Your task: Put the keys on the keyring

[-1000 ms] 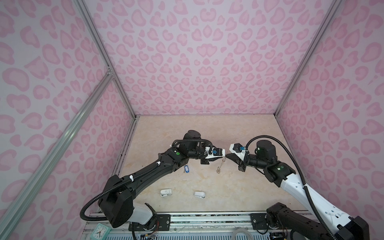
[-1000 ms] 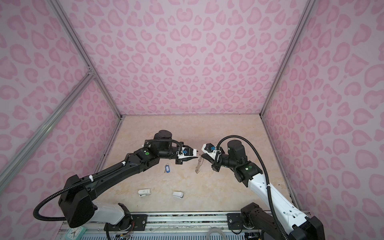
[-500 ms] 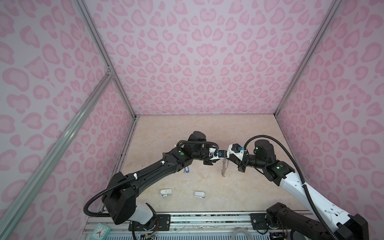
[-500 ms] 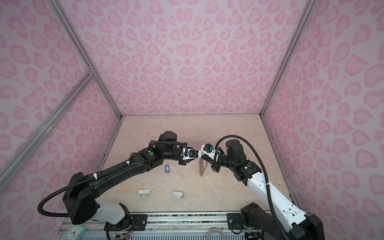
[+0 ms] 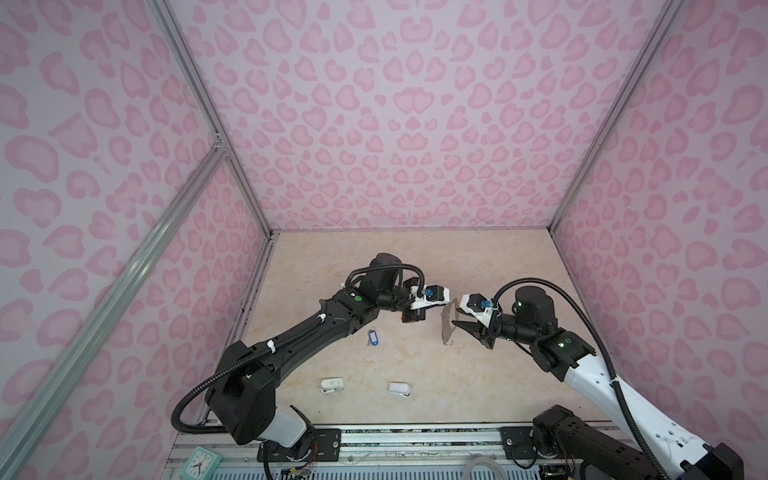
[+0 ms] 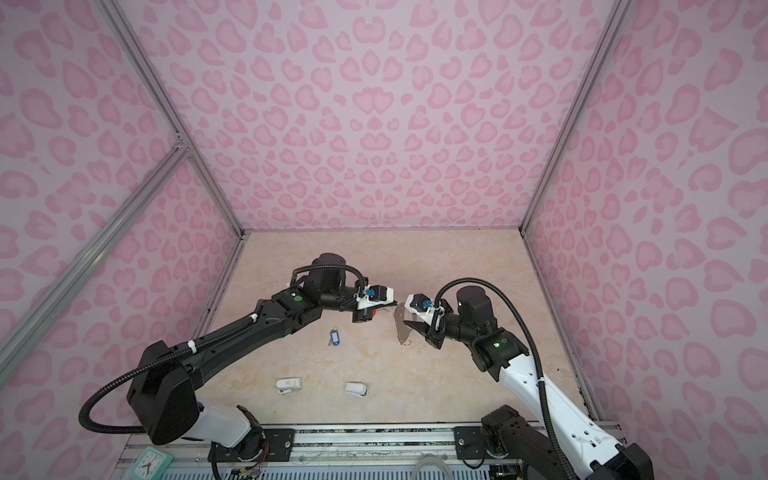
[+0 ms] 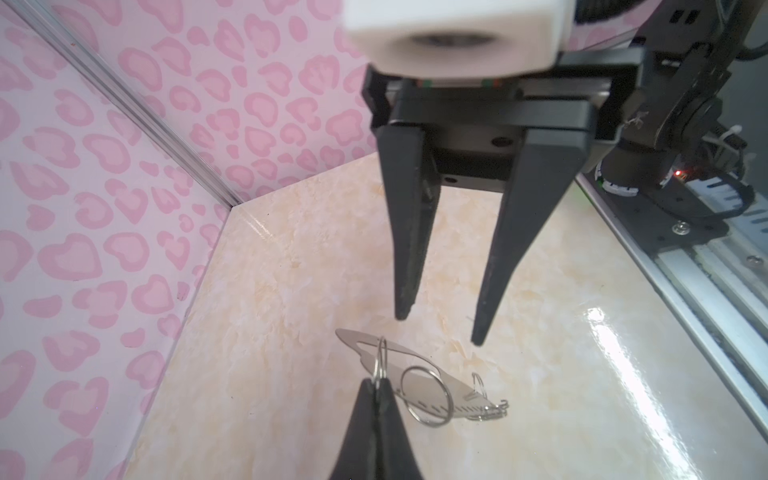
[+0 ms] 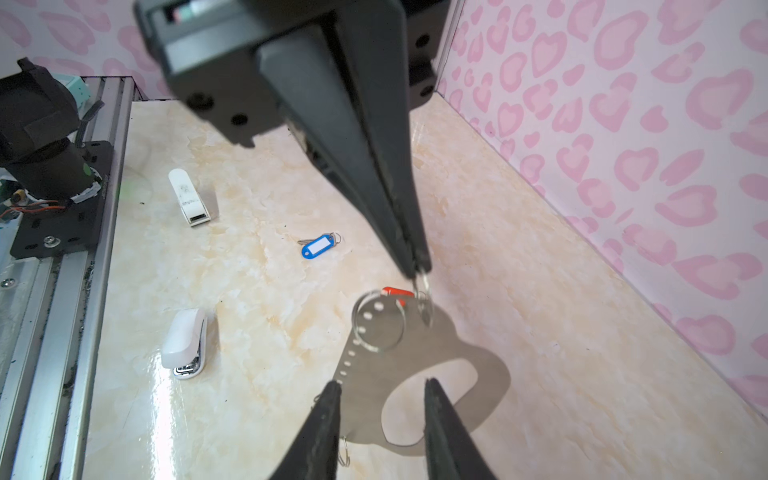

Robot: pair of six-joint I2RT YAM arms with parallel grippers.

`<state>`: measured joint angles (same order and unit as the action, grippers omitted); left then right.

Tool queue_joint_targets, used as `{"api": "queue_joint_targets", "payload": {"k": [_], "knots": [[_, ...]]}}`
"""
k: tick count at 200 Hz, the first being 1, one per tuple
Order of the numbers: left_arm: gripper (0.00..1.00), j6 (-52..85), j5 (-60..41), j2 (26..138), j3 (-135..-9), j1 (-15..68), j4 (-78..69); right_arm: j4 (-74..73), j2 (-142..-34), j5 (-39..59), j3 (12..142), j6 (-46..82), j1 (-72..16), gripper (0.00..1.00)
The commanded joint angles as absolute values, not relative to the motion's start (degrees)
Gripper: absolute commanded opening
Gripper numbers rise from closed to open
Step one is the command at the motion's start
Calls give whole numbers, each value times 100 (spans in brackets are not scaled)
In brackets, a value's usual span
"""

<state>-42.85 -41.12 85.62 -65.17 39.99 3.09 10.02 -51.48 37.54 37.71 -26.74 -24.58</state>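
The keyring [image 8: 419,349], a flat grey metal plate with a handle slot and wire rings, hangs above the floor, in both top views [image 5: 446,325] [image 6: 401,326]. My left gripper [image 7: 378,384] [image 8: 417,270] is shut on a small wire ring [image 7: 381,359] at the plate's end. A red tag [image 8: 397,292] shows behind the plate near that ring. My right gripper [image 8: 380,384] [image 5: 464,331] is open, its fingers both in front of the plate's flat face without gripping it. The key with the blue tag [image 8: 318,246] [image 5: 372,336] lies on the floor.
Two white plastic objects [image 5: 332,383] [image 5: 400,388] lie near the front edge of the marbled floor. Pink patterned walls enclose three sides. A metal rail [image 5: 395,440] with both arm bases runs along the front, a small clock [image 5: 198,463] beside it.
My left gripper has shut on the wire ring. My right gripper has opened and let go of the keyring. The two grippers have drawn slightly apart since half a second ago.
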Motion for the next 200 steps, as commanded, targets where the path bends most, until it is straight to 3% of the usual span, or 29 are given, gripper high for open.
{"api": "queue_joint_targets", "payload": {"k": [1,58,200], "knots": [[3,-4100,-5159,8646,-6602,3936,83,599,-4940,3757,3566,-2670,-2394,33],[3,-4087,-5489,8807,-6627,3919,47,57,-4700,3878,3476,-2505,-2312,24],[3,-4113,-5370,8772,-6565,3944,23,56,-5043,4614,3665,-2298,-2323,20]]}}
